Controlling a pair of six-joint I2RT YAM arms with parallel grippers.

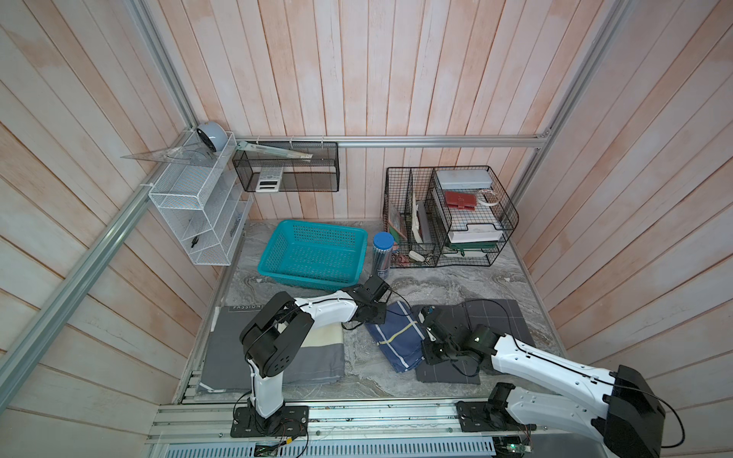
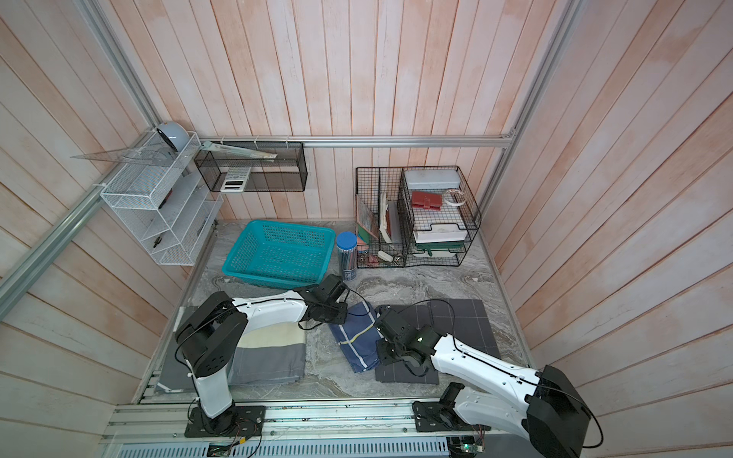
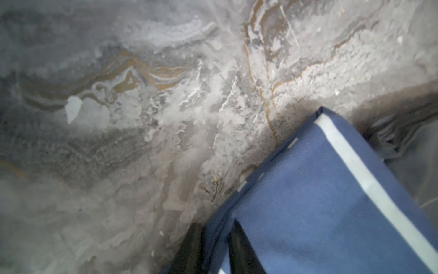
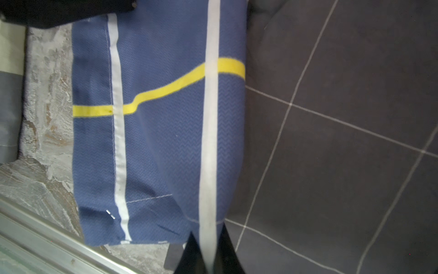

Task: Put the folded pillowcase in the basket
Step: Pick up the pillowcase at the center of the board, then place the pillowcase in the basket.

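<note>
The folded pillowcase [image 1: 396, 341] [image 2: 357, 341] is blue with white stripes and a yellow one, and lies on the marble table between both arms. My left gripper [image 1: 380, 317] [image 2: 338, 316] is at its far edge. In the left wrist view the gripper [image 3: 216, 240] is closing on a fold of blue cloth [image 3: 331, 201]. My right gripper [image 1: 425, 330] [image 2: 381, 331] is on its right side. In the right wrist view the gripper [image 4: 208, 245] is shut on the pillowcase [image 4: 166, 142] at a white stripe. The teal basket [image 1: 273, 246] [image 2: 240, 250] stands empty behind the left arm.
A grey striped folded cloth [image 1: 317, 357] lies front left. A dark grey gridded cloth [image 1: 496, 313] lies under the right arm. A blue-lidded pencil tube [image 1: 382, 253] stands beside the basket. A black wire organizer [image 1: 452, 218] is back right and a white wire shelf [image 1: 198, 214] hangs on the left wall.
</note>
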